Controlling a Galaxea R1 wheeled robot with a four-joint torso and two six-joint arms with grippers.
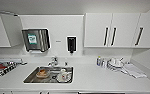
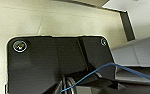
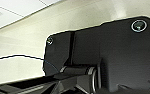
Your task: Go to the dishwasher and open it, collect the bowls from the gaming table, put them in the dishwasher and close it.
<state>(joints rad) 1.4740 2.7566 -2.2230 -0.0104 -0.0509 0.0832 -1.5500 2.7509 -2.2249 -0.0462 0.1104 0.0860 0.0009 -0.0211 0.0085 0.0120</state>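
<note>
You faced a white kitchen bench (image 1: 96,77) with a steel sink (image 1: 31,78) at lower centre. A dark strip at the bottom edge was perhaps the dishwasher (image 1: 101,93). Whether either hand was apart or together, I could not tell. Backing away would have exposed its handle.

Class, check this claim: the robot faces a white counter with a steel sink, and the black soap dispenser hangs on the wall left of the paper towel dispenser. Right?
Not quite. In the head view the black soap dispenser hangs right of the paper towel dispenser. The white counter and steel sink are as stated.
</note>
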